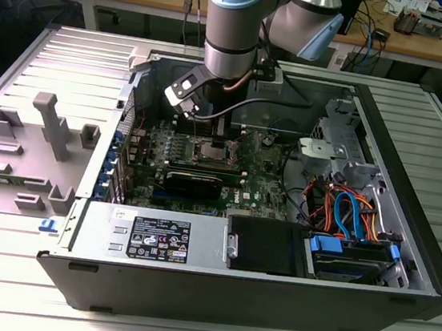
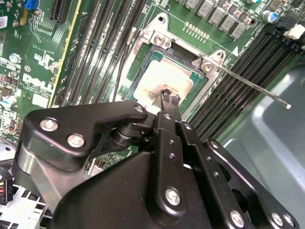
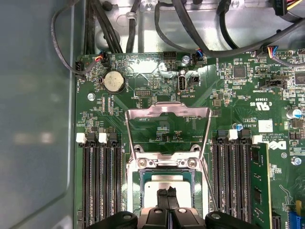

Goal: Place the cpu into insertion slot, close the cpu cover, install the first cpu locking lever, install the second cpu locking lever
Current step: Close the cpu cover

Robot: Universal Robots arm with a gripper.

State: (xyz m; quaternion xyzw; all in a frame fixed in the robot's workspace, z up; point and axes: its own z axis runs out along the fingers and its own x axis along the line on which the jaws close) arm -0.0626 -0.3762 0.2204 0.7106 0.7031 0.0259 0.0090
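**Tool clenched over the seated chip, cover raised**

I see the cpu [image 3: 164, 182], a small flat square with a dull, smudged silver-grey top. It lies flat inside the insertion slot [image 3: 138, 164], the dark square socket with a silver metal rim set in the green circuit board [image 3: 228, 95]. My black tool [image 3: 167, 196] hangs right over the chip's middle. Its tips are pinched almost together with nothing visible between them, and I cannot tell whether they touch the metal.

The cpu cover [image 3: 167, 110], a thin silver frame plate with a large square window, stands tilted up from the slot's hinge edge, leaving the slot open above. A thin steel lever rod [image 2: 252, 88] juts free from one corner of the slot, out over the long ribbed black memory slots [image 2: 248, 59]. These flank the slot closely on two sides, so there is little room there. The tool's own black linkage hides the slot's near edge in both wrist views.
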